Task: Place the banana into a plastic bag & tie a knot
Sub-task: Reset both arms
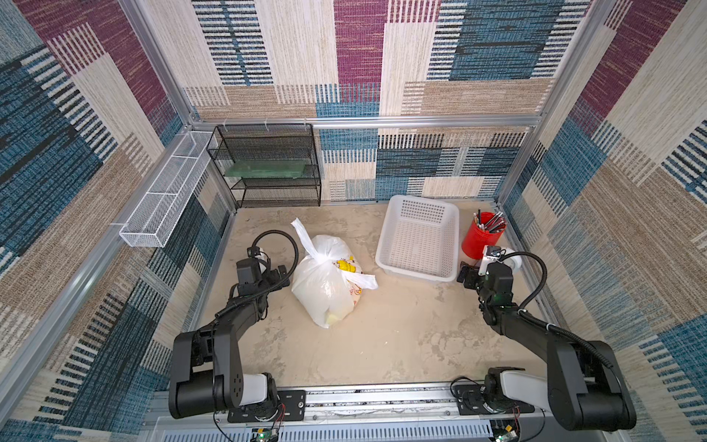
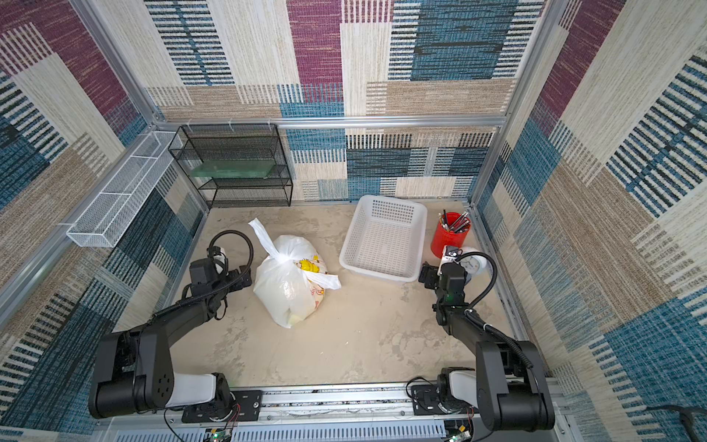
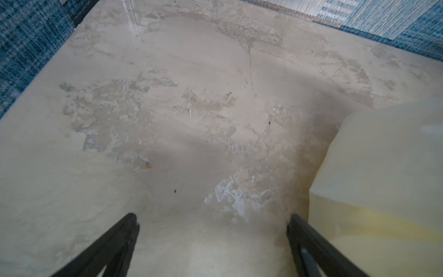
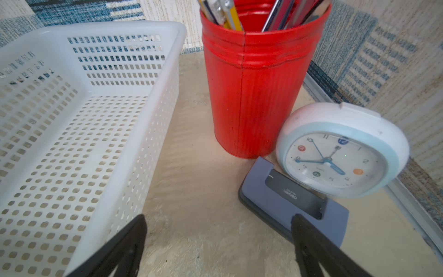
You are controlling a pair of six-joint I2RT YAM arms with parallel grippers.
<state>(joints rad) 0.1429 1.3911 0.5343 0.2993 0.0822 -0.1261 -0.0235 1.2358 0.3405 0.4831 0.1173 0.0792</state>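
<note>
Open surface (image 1: 382,344) runs clear across the front, between the two arms. The plastic bag (image 1: 325,291) lies left of centre, its knot (image 1: 320,260) bunched on top with loose strips sticking out. The banana (image 1: 334,315) shows as a yellow blur through the film at the near end.

Left end effector (image 3: 213,220) is spread wide with nothing in it, just beside the bag and well clear of the left wall. Right end effector (image 4: 218,220) is also wide and empty, low near the right edge. It sits between the white perforated basket (image 1: 415,272) and a grey-blue hole punch (image 4: 275,199).

The basket holds nothing. Behind it, a red cup (image 1: 476,239) is packed with pens (image 1: 491,222), and an alarm clock (image 4: 340,153) is right beside the cup.
</note>
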